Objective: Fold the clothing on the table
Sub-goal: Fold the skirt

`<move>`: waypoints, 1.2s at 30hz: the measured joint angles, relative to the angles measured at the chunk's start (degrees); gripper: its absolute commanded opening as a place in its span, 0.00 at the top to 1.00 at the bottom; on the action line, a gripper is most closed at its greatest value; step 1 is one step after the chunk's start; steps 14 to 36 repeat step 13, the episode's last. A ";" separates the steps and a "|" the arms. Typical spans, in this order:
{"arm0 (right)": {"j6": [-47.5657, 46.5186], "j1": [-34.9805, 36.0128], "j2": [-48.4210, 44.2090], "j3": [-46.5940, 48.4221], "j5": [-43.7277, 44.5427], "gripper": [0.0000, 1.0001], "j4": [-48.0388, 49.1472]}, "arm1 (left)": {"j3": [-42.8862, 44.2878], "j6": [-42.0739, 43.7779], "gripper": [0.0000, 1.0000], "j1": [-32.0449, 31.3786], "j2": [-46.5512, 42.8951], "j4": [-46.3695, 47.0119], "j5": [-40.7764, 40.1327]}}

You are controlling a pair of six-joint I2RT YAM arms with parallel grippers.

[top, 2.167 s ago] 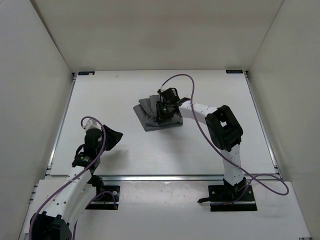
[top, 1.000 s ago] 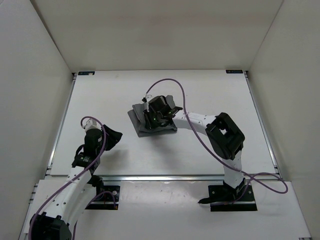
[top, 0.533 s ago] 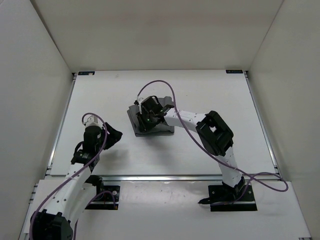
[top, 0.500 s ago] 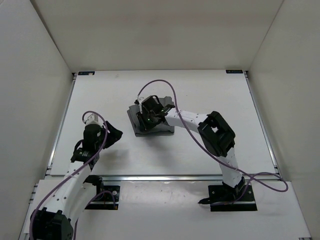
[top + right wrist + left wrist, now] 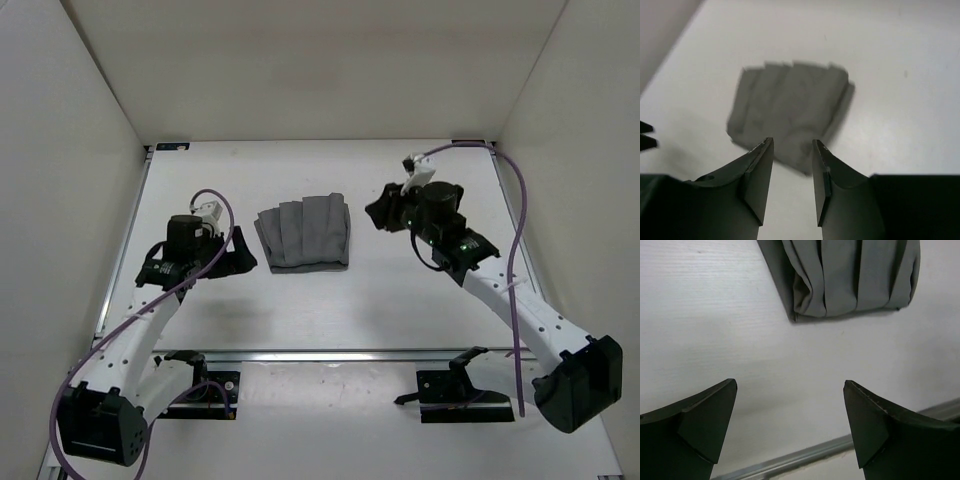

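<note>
White walls box in a white table [image 5: 400,300], bare apart from one garment, with a silver rail [image 5: 330,353] along the near edge where the two arms are bolted. Nearest of the working parts are the left fingers [image 5: 700,425], spread as wide as they appear to go and empty; seen from above, they hang well above the table just beside the near left corner of the clothing [image 5: 302,233], not touching it. In the left wrist view that corner sits ahead of the open gap and a little to its right, with a strip of bare table between. The clothing is a grey pleated bundle lying flat around mid-table, left of centre, already doubled into a rough rectangle. Its pleats run from near to far, its longer side seems to run across the table, and its near edge shows rounded folds. Farther back and off the bundle's right edge, the right fingers [image 5: 757,170] stand only narrowly apart with nothing between them, clearly clear of the cloth and pointing back toward it. The bundle therefore lies between the two sets of fingers, and the left set looks the nearer. Any further fold would likely start from that near left corner, reaching forward and slightly right.
</note>
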 measured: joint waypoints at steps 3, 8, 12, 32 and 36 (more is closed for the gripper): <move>1.05 -1.40 -2.45 -8.46 -0.61 0.63 -1.16 | 0.00 1.77 0.01 -1.07 -0.50 -1.90 1.42; 2.36 -2.56 -5.42 -17.97 -1.05 0.55 -5.14 | 0.00 3.65 0.01 -1.40 -2.93 -3.26 2.19; 2.58 -3.37 -9.79 -20.39 -1.75 0.47 -4.94 | -0.02 4.72 0.02 -2.08 -4.81 -3.28 2.43; 2.64 -3.65 -10.40 -20.68 -2.21 0.44 -4.48 | -0.02 5.01 0.02 -2.29 -4.76 -3.45 2.27; 2.64 -3.65 -10.40 -20.68 -2.21 0.44 -4.48 | -0.02 5.01 0.02 -2.29 -4.76 -3.45 2.27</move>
